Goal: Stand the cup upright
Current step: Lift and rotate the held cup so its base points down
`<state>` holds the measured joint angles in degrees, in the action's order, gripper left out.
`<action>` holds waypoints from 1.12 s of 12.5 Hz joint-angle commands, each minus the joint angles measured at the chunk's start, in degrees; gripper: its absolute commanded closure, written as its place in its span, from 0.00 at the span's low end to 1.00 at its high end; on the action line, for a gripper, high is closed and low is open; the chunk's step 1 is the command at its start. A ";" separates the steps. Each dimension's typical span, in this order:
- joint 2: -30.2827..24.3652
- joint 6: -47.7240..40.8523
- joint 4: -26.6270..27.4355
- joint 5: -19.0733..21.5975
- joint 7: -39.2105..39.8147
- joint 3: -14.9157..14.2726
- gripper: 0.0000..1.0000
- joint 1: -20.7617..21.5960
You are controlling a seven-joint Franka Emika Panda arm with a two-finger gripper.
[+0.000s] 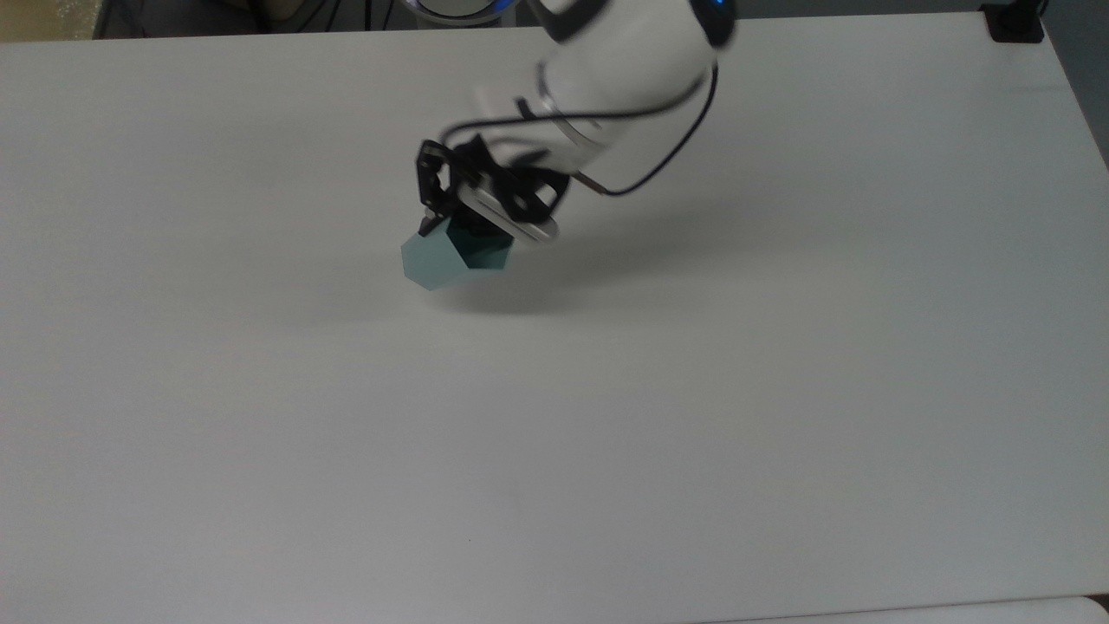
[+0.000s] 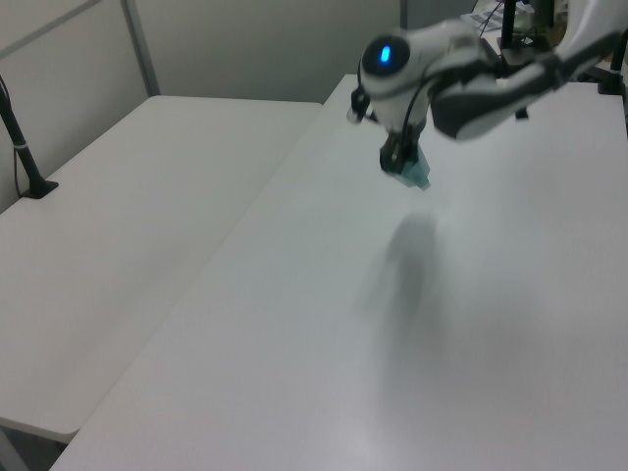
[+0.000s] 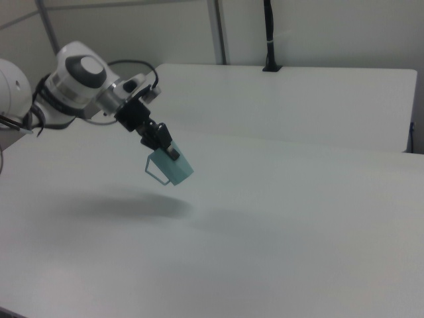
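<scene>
The cup (image 1: 446, 257) is held clear of the white table (image 1: 554, 433), hanging tilted just below the gripper (image 1: 450, 224) a little left of centre in the upper half of the top view. In the right view the cup (image 3: 170, 165) is seen left of centre, slanting down to the right, its shadow cast on the table beneath. The fingers are clamped on the cup's rim wall. In the left view the cup (image 2: 414, 173) is found near the upper middle.
</scene>
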<state>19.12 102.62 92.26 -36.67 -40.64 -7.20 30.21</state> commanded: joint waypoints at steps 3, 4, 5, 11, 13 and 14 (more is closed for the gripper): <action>-21.91 9.62 19.16 30.19 22.04 -0.01 1.00 -12.87; -23.41 12.06 22.23 33.56 23.84 -0.01 1.00 -14.03; -24.21 16.60 26.09 34.20 23.85 -0.01 1.00 -14.65; -23.69 35.11 37.99 34.47 21.66 -0.71 1.00 -16.68; -23.17 35.02 37.99 34.47 21.66 -0.71 1.00 -16.77; -22.21 35.28 37.99 34.47 21.66 -0.80 1.00 -16.77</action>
<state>-3.03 136.24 129.36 -3.56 -18.52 -7.82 13.45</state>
